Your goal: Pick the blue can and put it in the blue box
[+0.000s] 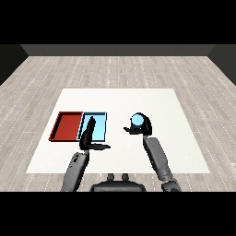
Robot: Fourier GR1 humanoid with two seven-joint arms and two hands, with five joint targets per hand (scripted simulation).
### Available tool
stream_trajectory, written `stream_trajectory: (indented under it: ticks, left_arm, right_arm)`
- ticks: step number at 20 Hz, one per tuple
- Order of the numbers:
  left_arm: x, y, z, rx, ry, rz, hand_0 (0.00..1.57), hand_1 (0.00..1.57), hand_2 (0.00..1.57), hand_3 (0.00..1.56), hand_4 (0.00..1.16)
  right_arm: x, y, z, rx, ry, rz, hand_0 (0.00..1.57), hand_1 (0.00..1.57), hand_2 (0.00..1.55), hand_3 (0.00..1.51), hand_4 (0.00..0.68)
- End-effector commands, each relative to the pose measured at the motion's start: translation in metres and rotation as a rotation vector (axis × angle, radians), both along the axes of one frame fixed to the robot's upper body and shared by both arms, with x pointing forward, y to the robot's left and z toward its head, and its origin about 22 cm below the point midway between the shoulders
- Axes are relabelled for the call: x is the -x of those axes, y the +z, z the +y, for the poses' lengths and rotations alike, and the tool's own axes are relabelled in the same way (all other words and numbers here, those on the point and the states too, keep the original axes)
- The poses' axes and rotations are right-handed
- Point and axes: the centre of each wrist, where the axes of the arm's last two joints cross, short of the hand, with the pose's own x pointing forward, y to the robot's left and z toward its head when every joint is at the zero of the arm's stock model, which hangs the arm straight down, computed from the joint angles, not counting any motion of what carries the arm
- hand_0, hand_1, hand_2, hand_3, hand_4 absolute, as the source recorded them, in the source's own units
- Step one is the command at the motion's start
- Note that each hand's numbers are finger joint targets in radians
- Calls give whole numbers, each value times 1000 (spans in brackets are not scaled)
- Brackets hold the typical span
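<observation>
The blue can (137,120) sits in my right hand (142,127), right of the trays over the white table (152,103); the fingers curl round it and only its light blue top shows. The light blue tray (101,123) lies to the left of the can, with the red tray (66,126) beside it on its left. My left hand (89,133) is open, its fingers straight and pointing away over the blue tray's near left part, the thumb sticking out to the right.
Both trays hold nothing that I can see. Bare white table stretches behind the trays and to the right of the right hand. Grey wooden floor surrounds the table.
</observation>
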Motion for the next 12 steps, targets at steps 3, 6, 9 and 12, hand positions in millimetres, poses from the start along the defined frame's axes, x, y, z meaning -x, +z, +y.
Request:
stream_trajectory:
  ticks: [3, 6, 9, 12]
  left_arm:
    - [-7, -10, -8, 65, -59, 15, 0, 0, 0, 0, 0]
    - [-16, 7, -26, 66, -76, 9, 0, 0, 0, 0, 0]
    - [-21, 20, -32, 66, -116, 16, 0, 0, 0, 0, 0]
    - [-29, 1, -39, 10, -107, 11, 0, 0, 0, 0, 0]
  right_arm:
    - [0, 3, 7, 9, 7, -13, 1469, 1469, 1466, 1377, 564]
    - [15, 33, 14, -12, 35, -33, 1450, 1450, 1469, 1383, 550]
    - [3, 12, 8, 32, 37, -35, 1443, 1443, 1469, 1383, 566]
    - [-3, 34, 26, -3, 51, -70, 1447, 1447, 1472, 1389, 576]
